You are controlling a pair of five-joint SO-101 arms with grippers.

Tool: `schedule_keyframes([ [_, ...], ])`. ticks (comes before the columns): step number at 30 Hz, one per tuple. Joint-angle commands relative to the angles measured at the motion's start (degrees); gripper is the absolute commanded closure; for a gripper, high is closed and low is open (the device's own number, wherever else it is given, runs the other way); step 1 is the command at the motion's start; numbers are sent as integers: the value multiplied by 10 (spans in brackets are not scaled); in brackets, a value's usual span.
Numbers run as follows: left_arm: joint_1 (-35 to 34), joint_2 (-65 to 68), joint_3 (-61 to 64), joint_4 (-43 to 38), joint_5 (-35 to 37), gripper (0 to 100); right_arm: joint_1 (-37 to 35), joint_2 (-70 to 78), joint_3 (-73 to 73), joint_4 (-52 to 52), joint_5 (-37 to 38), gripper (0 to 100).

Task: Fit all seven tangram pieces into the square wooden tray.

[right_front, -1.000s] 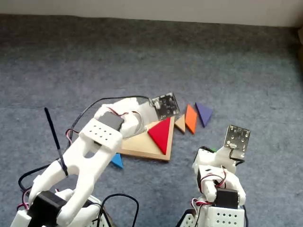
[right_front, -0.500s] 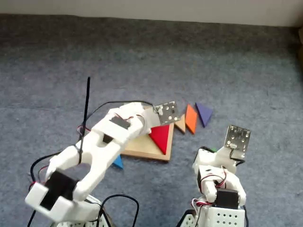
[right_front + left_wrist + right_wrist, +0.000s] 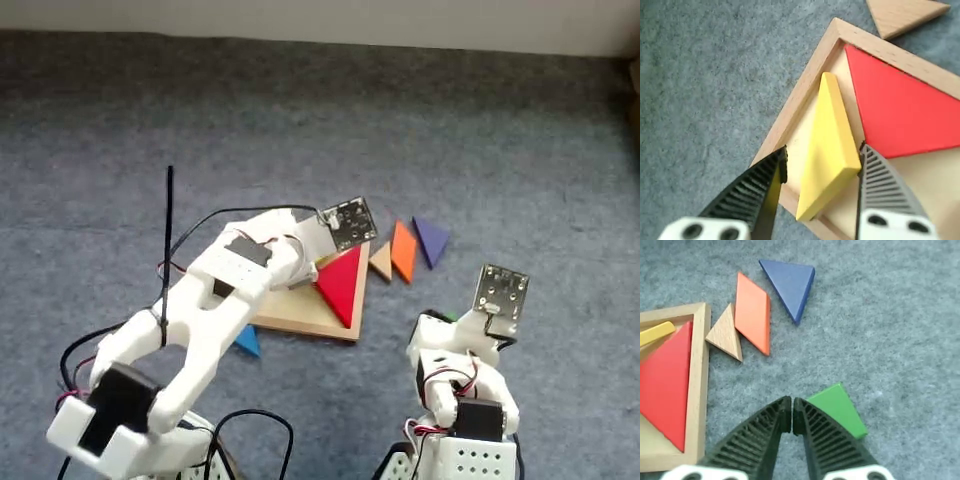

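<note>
Yellow piece point(image 3: 830, 110) is seen tilted on edge in the tray point(image 3: 797, 100) corner beside the red triangle point(image 3: 900, 110), straddled by the left gripper point(image 3: 822, 149), jaws parted. Pressing it flat is judged next. The right gripper point(image 3: 791, 402) is closed, empty.

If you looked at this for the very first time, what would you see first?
The big red triangle lying flat in the wooden tray jumps out, with a yellow piece tilted beside it between the open fingers of the left gripper. Next come the orange piece, dark blue triangle and plain wooden triangle on the grey carpet just outside the tray, and a green piece beside the shut right gripper.
</note>
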Motion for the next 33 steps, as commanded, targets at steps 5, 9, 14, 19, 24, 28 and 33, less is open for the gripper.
schedule_keyframes([
  [5, 0, -132, -22, 113, 11, 762, 6, -3, 66, 0, 8, 976],
  [9, -2, -179, -22, 158, 11, 762, 6, -3, 66, 0, 8, 976],
  [14, -6, -189, -22, 165, 44, 762, 7, -3, 66, 0, 8, 976],
  [19, -26, -167, -22, 165, 43, 762, 7, -3, 66, 0, 8, 976],
  [24, -82, -122, -22, 142, 42, 762, 7, -3, 66, 0, 8, 976],
  [28, -115, -59, -23, 86, 43, 763, 7, -3, 66, 0, 8, 976],
  [33, -122, 16, -26, 22, 45, 763, 7, -3, 66, 0, 8, 976],
])
